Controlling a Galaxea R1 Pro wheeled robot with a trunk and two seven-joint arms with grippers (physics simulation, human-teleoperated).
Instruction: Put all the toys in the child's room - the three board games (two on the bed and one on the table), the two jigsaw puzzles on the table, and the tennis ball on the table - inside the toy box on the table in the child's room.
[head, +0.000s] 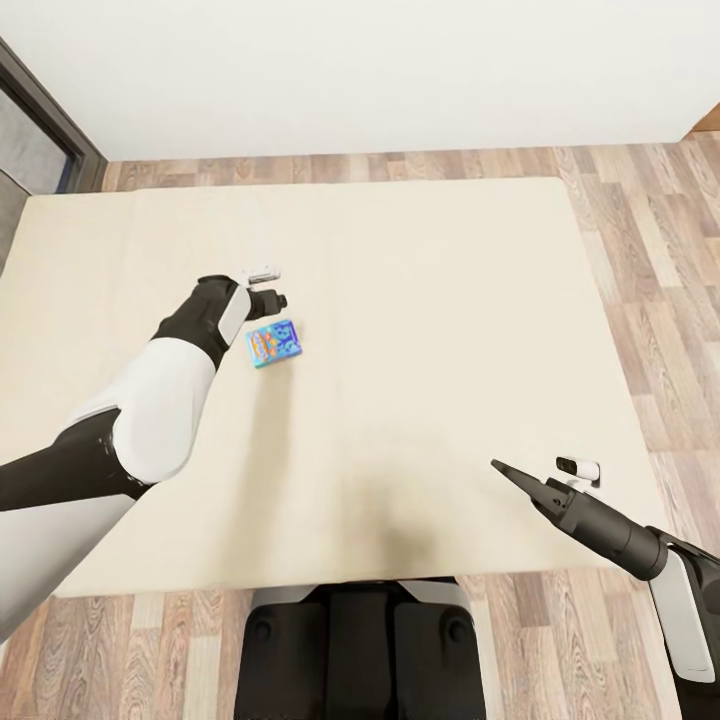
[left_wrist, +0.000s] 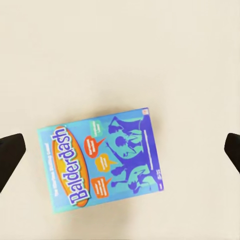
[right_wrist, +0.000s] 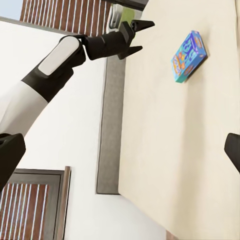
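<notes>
A small, mostly blue board game lies flat on the beige bed, left of the middle. My left gripper hovers just beyond it, open. In the left wrist view the game, printed "Balderdash", lies between the spread fingertips, below them and untouched. My right gripper hangs open over the bed's near right part with nothing in it. The right wrist view takes in the game, the left gripper with its fingers apart, and the mattress.
Wood-plank floor runs along the bed's right and far sides, with a white wall behind. A dark window frame stands at the far left. My base is against the bed's near edge.
</notes>
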